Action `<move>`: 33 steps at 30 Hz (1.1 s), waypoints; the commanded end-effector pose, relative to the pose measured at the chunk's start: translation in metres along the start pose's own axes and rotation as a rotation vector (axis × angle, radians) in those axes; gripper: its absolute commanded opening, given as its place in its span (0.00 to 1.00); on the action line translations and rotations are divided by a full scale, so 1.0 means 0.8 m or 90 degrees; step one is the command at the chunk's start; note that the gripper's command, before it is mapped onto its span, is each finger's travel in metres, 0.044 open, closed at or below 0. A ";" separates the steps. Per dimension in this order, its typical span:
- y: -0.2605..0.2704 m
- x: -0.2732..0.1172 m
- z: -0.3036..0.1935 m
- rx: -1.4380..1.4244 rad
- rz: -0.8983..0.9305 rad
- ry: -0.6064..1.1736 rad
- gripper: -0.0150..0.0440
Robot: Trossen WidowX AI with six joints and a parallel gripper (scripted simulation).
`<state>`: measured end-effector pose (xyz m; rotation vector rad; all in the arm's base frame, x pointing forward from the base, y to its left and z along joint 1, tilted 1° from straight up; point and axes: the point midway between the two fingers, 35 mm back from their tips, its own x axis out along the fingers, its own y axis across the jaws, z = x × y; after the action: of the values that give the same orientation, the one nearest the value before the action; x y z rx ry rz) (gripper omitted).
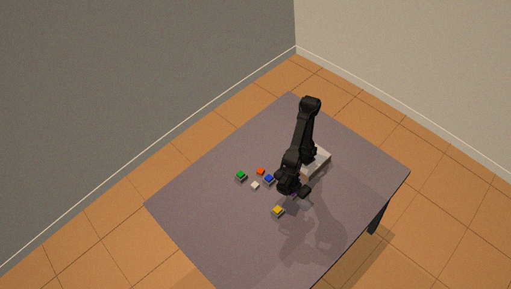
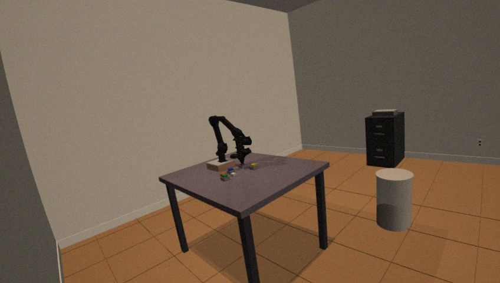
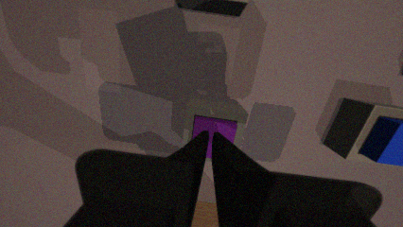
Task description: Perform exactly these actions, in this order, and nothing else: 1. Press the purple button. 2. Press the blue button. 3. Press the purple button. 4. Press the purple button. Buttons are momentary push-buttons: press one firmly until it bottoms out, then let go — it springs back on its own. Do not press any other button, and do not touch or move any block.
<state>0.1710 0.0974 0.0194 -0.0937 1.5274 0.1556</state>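
So my gripper (image 1: 293,192) (image 2: 242,163) (image 3: 210,136)'s pinched together, empty, right over the purple button (image 1: 293,194) (image 2: 242,164) (image 3: 214,130); can't tell which presses are done or left.

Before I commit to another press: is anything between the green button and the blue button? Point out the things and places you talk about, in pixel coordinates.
The white block (image 1: 255,185) and orange block (image 1: 260,171) flank that gap; top view shows bare tabletop.
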 end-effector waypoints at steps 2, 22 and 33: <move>0.000 -0.013 0.000 0.001 -0.002 0.002 0.29; -0.002 -0.017 -0.002 0.004 -0.007 0.006 0.29; -0.002 0.003 -0.003 0.004 -0.007 0.006 0.29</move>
<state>0.1718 0.0977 0.0245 -0.0917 1.5223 0.1571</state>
